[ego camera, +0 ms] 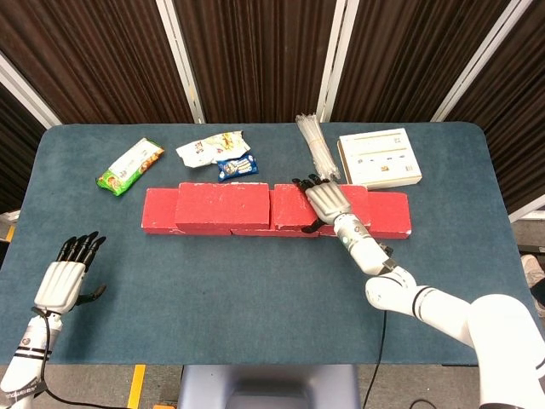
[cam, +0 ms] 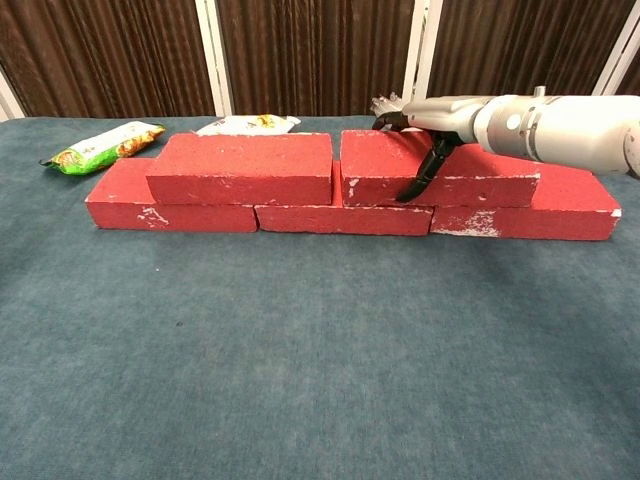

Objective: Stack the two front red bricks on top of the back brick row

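Note:
Three red bricks form the back row (ego camera: 158,215) (cam: 170,213) across the table's middle. Two more red bricks lie on top of it. The upper left brick (ego camera: 223,204) (cam: 240,167) lies alone. My right hand (ego camera: 325,200) (cam: 440,118) grips the upper right brick (ego camera: 289,206) (cam: 375,166), with its fingers over the top and back edge and its thumb down the front face. The two upper bricks stand almost end to end. My left hand (ego camera: 64,278) hovers at the near left corner, fingers apart, holding nothing; the chest view does not show it.
Behind the bricks lie a green snack packet (ego camera: 129,167) (cam: 100,146), white and blue packets (ego camera: 218,152), a bundle of clear sticks (ego camera: 317,149) and a white box (ego camera: 380,158). Bare blue cloth (cam: 320,350) stretches in front of the bricks.

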You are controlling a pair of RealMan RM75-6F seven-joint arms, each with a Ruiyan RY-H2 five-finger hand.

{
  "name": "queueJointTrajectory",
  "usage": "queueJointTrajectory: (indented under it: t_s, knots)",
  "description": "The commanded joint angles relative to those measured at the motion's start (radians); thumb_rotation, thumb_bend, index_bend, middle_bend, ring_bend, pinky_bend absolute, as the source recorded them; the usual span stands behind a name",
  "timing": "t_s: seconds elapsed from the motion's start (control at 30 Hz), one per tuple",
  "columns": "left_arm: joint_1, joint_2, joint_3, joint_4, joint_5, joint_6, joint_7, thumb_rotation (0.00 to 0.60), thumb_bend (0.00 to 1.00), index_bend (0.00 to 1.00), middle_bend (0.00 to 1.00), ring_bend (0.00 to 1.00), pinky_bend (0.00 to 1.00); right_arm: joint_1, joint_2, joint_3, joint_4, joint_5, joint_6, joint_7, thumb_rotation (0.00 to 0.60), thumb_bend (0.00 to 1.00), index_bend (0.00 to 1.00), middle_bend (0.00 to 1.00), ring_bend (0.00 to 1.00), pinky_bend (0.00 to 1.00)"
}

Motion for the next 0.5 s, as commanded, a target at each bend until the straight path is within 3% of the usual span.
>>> queueJointTrajectory:
  t_s: [0.03,0.5]
  knots:
    - [0.0,0.001,-0.001,-0.002,0.0,0.0,0.0,0.6,0.26,0.0,0.0,0.0,0.02,0.003,0.001,-0.003,-0.005,0.006,0.003,-0.004,0.6,0.26,0.02,0.2,0.1,0.38]
    - [0.0,0.003,-0.001,-0.003,0.001,-0.004,-0.005,0.6,0.26,0.0,0.0,0.0,0.02,0.012,0.008,-0.016,-0.019,0.042,0.009,-0.023,0.6,0.16,0.0,0.12,0.02,0.28]
